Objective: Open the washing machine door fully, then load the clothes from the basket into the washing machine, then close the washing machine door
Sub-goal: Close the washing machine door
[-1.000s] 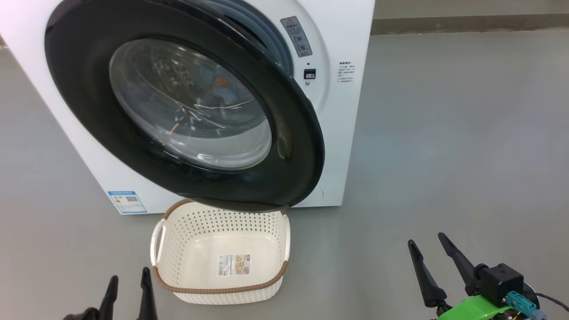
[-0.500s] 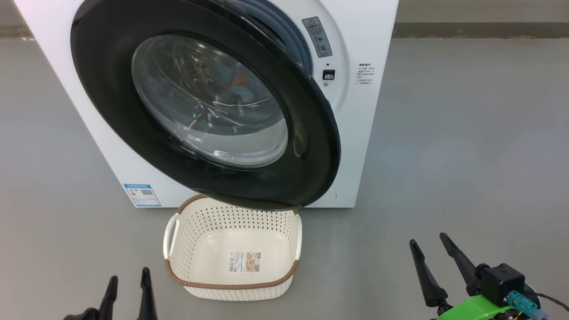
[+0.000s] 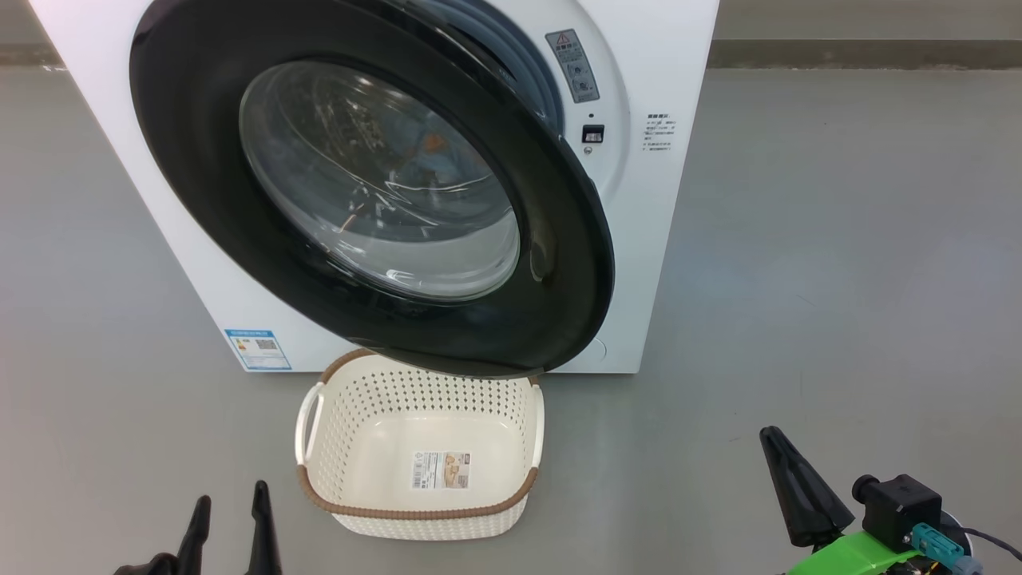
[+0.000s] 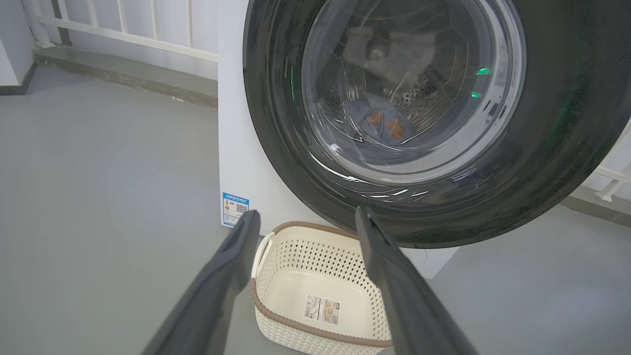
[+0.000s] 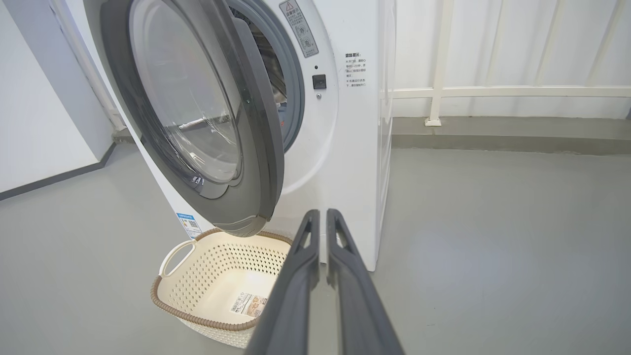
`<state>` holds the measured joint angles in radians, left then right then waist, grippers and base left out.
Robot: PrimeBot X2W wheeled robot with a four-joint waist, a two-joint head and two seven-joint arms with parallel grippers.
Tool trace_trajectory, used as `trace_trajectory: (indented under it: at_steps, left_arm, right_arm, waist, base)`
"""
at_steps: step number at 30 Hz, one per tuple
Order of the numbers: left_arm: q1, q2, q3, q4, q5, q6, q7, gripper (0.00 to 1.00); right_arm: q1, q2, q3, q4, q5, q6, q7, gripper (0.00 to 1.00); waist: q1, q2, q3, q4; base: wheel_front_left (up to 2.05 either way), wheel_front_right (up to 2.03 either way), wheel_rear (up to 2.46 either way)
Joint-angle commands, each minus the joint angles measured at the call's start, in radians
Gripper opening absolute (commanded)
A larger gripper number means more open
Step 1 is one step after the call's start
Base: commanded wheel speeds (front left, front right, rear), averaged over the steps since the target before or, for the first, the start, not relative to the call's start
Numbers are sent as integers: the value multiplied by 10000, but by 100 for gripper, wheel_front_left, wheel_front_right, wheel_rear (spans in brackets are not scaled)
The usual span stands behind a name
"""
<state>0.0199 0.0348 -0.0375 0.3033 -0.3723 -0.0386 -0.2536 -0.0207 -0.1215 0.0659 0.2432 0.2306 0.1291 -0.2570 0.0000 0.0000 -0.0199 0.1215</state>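
washing machine (image 3: 671, 239) stands on grey floor (image 3: 838, 279); washing machine door (image 3: 200, 200) ajar, hinged on the robot's left, free edge swung out from the grey gasket (image 5: 296, 98); clothes (image 4: 384, 123) lie inside the drum, blue with orange print, seen through the door glass; basket (image 3: 415, 511) sits on the floor just in front of the machine, bare bottom with a label (image 3: 441, 469); in the head view the door's lower edge overlaps the basket's back rim; left gripper (image 3: 231, 491) low at lower left, fingers spread wide, holding nothing; right gripper (image 3: 773, 435) at lower right, well apart from the basket, fingers drawn almost together with a thin slit between them, nothing gripped.
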Motion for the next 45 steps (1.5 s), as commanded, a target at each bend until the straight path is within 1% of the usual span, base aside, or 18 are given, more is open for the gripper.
trace_trajectory:
  at_steps: [1,10,15,18,22,23,26,29,33,38,41,45]
  left_arm:
    - [-97,155,307,-249,44,42,-82,100]
    - [-55,155,260,-282,22,51,-82,100]
    - [-63,155,166,-381,-23,97,-82,100]
    - [-84,155,156,-436,-67,146,-82,100]
    - [-76,154,157,-410,-59,185,-82,100]
    - [-76,154,157,-410,-59,185,-82,100]
    - [-154,154,110,-428,-93,199,-82,100]
    - [-277,154,23,-451,-140,218,-82,100]
    - [-484,154,-142,-464,-228,249,-82,100]
    - [-752,154,-421,-506,-420,284,-82,100]
    - [-907,154,-506,-567,-525,314,-82,100]
    - [-1019,154,-593,-628,-597,347,-82,100]
  right_arm:
    - [-287,-86,251,-208,4,16,-48,0]
    - [-458,-83,131,14,167,16,-48,0]
    - [-943,-38,-53,-236,242,16,-48,0]
    - [-1595,22,-60,-1053,332,16,-48,0]
    - [-2301,68,202,-2165,440,16,-48,0]
    - [-2301,68,202,-2165,440,16,-48,0]
    - [-2804,93,637,-2879,507,16,-48,0]
    - [-3174,88,1354,-3125,552,16,-48,0]
    - [-3507,7,2437,-2602,608,16,-48,0]
    - [-3727,-137,3486,-1374,671,16,-48,0]
    - [-3897,-165,3624,-767,710,16,-48,0]
    - [-4171,-139,3485,-304,722,16,-48,0]
  waist:
    - [0,0,-8,10]
    - [0,0,0,99]
    - [0,0,129,164]
    - [0,0,257,232]
    - [0,0,396,270]
    - [0,0,396,270]
    - [0,0,595,322]
    - [0,0,772,410]
    - [0,0,1020,582]
    - [0,0,1359,902]
    - [0,0,1585,1103]
    - [0,0,1854,1298]
  base:
    - [0,0,0]
    - [0,0,0]
    - [0,0,0]
    - [0,0,0]
    - [0,0,0]
    - [0,0,0]
    - [0,0,0]
    - [0,0,0]
    - [0,0,0]
    - [0,0,0]
    - [0,0,0]
    - [0,0,0]
